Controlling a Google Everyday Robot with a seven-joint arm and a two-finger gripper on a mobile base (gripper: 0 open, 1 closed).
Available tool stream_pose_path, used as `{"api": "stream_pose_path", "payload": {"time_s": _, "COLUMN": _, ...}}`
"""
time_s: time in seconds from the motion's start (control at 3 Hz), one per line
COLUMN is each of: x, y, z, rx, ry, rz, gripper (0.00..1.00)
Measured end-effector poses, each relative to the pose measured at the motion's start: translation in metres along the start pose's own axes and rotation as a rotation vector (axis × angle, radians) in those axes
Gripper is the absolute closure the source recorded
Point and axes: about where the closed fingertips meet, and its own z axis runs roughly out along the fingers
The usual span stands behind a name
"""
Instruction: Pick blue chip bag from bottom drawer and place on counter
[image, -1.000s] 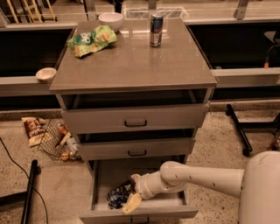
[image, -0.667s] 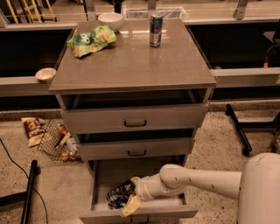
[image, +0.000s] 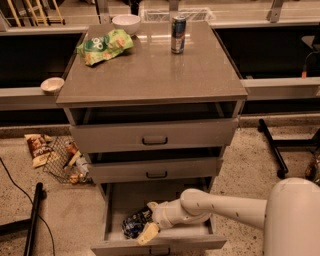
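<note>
The bottom drawer (image: 116, 200) is pulled out. The blue chip bag (image: 131, 223) lies crumpled on its floor near the front left. My gripper (image: 148, 220) reaches into the drawer from the right and is low at the bag's right end. It is open, with one pale fingertip (image: 148, 233) in front of the bag and the other behind it. The bag rests on the drawer floor. The counter (image: 150, 70) is the glossy grey-brown top of the cabinet above.
On the counter are a light green bag (image: 104, 46), a white bowl (image: 126, 22) and a can (image: 178, 34). The two upper drawers (image: 155, 135) stand slightly open above my arm. A brown snack bag (image: 38, 149) and a wire basket (image: 67, 160) lie on the floor at the left.
My arm has edged slightly to the left inside the drawer. The blue chip bag has not moved.
</note>
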Motion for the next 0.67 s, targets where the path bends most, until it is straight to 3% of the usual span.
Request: {"api": "stream_pose_path", "payload": {"time_s": 0.67, "x": 0.037, "y": -0.045, "z": 0.088, "rx": -0.079, "ry": -0.137, "rz": -0.032, "gripper": 0.00}}
